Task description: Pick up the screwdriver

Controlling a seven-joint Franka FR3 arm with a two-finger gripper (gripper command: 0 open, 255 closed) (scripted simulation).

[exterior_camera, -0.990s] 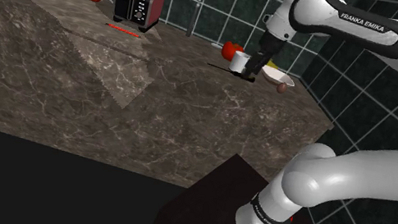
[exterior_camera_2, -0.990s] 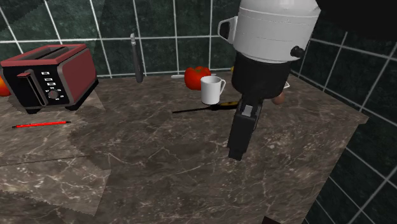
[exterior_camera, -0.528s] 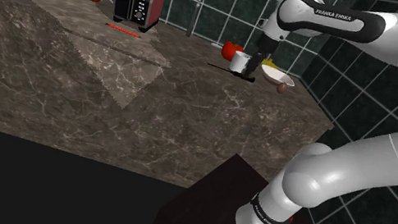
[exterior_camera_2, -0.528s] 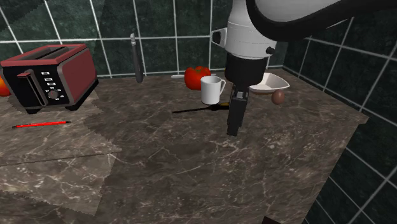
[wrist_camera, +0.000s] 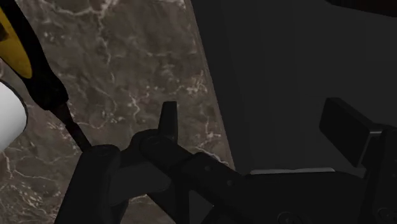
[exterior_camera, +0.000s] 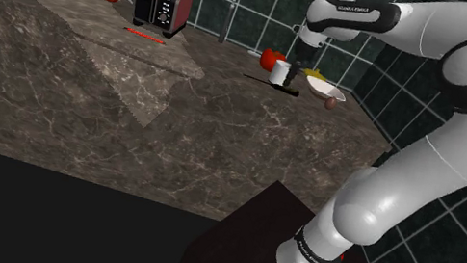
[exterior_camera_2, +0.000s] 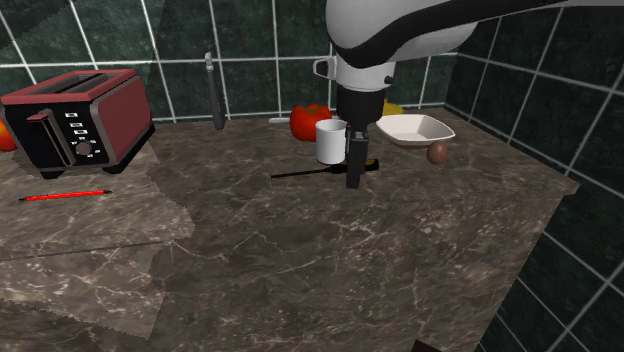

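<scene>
The gripper (exterior_camera_2: 352, 181) is hanging tip-down over the marble counter (exterior_camera_2: 300, 270), and it is not showing whether it is apart or together. The screwdriver (exterior_camera_2: 310, 173) is lying flat on the counter beside the white mug (exterior_camera_2: 329, 141), its handle end just by the gripper.

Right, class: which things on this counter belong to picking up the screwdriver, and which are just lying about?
Belongs: screwdriver, tool.
Lying about: toaster, white mug, tomato, red pen, white bowl, brown egg.

Dim scene, hard-edged shadows, murky wrist view
</scene>
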